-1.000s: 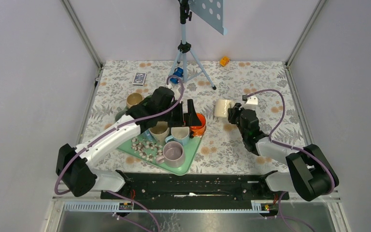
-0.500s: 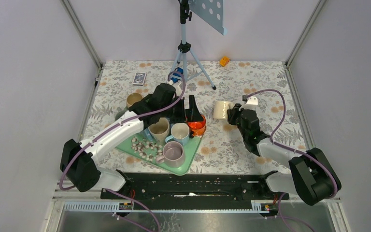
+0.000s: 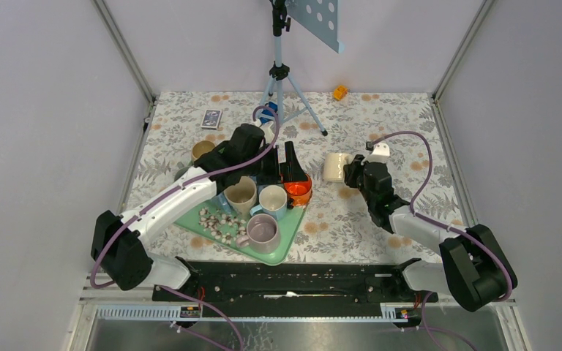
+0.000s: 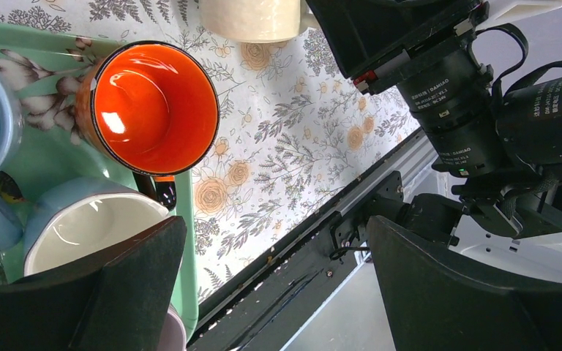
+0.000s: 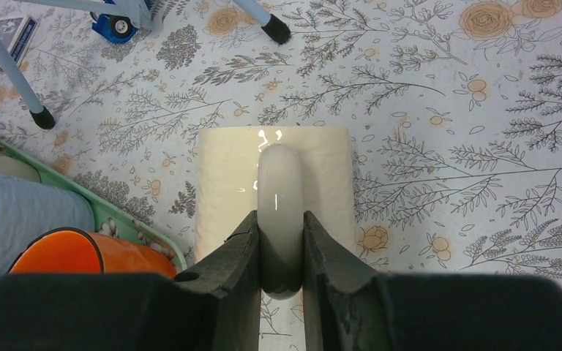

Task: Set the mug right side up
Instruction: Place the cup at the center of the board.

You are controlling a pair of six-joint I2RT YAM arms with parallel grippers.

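A cream mug (image 3: 336,166) lies on its side on the flowered tablecloth, right of the green tray. In the right wrist view its body (image 5: 223,183) fills the middle, handle (image 5: 280,190) facing up. My right gripper (image 3: 354,174) is shut on that handle; its fingertips (image 5: 243,248) press both sides. My left gripper (image 3: 278,165) hangs open and empty above the orange mug (image 3: 299,188) at the tray's right corner. In the left wrist view the orange mug (image 4: 154,106) stands upright and the cream mug (image 4: 252,18) shows at the top edge.
The green tray (image 3: 287,245) holds several upright mugs and has a printed blossom pattern. A tripod (image 3: 279,73) stands at the back, with a blue object (image 3: 267,115), a card box (image 3: 211,118) and an orange block (image 3: 340,92) nearby. A brown cup (image 3: 203,151) sits at the back left of the tray.
My left gripper drifted slightly back from the tray mugs. My right gripper stayed shut on the cream mug's handle, barely moving it.
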